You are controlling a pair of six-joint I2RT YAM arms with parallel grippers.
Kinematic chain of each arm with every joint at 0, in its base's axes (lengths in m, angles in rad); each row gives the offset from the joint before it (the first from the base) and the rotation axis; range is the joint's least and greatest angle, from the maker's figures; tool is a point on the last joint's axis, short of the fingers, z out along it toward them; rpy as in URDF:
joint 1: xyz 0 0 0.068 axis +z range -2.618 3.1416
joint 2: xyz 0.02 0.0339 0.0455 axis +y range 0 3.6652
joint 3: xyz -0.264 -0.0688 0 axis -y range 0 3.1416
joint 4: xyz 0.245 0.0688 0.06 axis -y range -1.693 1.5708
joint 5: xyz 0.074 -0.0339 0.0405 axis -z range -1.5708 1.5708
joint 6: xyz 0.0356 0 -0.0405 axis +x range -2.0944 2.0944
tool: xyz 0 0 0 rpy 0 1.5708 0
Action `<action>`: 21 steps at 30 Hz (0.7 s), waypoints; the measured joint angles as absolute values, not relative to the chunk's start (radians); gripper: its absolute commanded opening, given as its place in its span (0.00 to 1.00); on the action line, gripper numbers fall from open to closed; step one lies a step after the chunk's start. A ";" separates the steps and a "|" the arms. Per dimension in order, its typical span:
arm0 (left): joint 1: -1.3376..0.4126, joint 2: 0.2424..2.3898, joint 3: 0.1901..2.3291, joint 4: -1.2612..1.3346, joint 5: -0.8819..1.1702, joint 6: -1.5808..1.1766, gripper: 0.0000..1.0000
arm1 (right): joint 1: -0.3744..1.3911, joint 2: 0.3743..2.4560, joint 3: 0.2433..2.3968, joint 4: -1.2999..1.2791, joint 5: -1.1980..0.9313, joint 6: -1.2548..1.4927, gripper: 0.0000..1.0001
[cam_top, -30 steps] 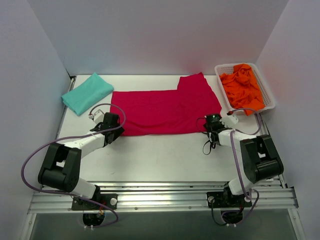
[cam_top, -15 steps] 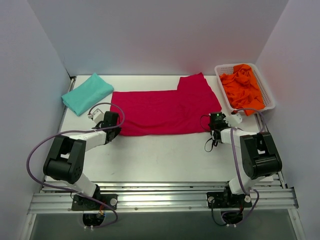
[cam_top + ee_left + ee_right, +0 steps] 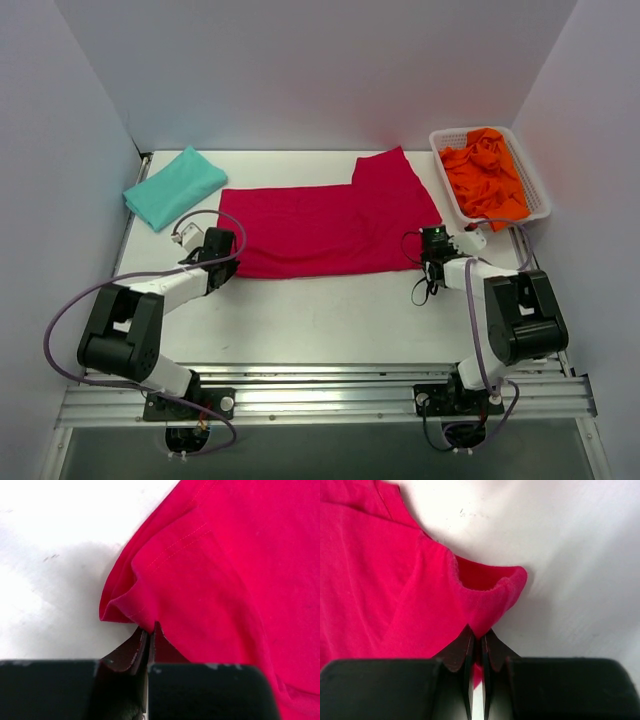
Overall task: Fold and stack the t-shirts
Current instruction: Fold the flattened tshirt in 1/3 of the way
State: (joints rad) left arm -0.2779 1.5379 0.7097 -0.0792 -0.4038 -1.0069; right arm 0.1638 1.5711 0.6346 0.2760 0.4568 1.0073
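Note:
A crimson red t-shirt lies spread across the middle of the white table. My left gripper is shut on its near left corner, and the left wrist view shows the red cloth bunched up right at the closed fingertips. My right gripper is shut on the near right corner; the hem curls up where the fingertips pinch it. A folded teal t-shirt rests at the far left. Orange t-shirts fill a basket at the far right.
The white slatted basket stands at the table's back right, close behind my right arm. Grey walls close in the left, back and right sides. Bare white table stretches between the red shirt and the arm bases.
Both grippers have closed from open onto the red shirt's near corners. The near hem has pulled slightly toward the front edge.

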 measured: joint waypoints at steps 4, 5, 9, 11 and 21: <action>-0.282 1.426 0.656 -0.128 -0.404 -1.015 0.02 | 0.171 1.469 0.609 0.205 0.465 1.030 0.00; -0.283 1.401 0.646 -0.138 -0.404 -1.018 0.02 | 0.174 1.438 0.601 0.186 0.467 1.036 0.00; -0.295 1.307 0.612 -0.182 -0.404 -1.029 0.02 | 0.187 1.311 0.580 0.094 0.482 1.058 0.00; -0.300 1.244 0.587 -0.207 -0.404 -1.036 0.02 | 0.193 1.242 0.568 0.040 0.487 1.069 0.00; -0.325 0.870 0.459 -0.377 -0.391 -1.062 0.02 | 0.234 0.925 0.511 -0.184 0.497 1.099 0.00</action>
State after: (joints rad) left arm -0.3252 0.8703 0.4595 -0.3775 -0.3908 -1.0622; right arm 0.2344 0.9245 0.5110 -0.1837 0.4973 1.0988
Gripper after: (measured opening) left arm 0.042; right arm 0.019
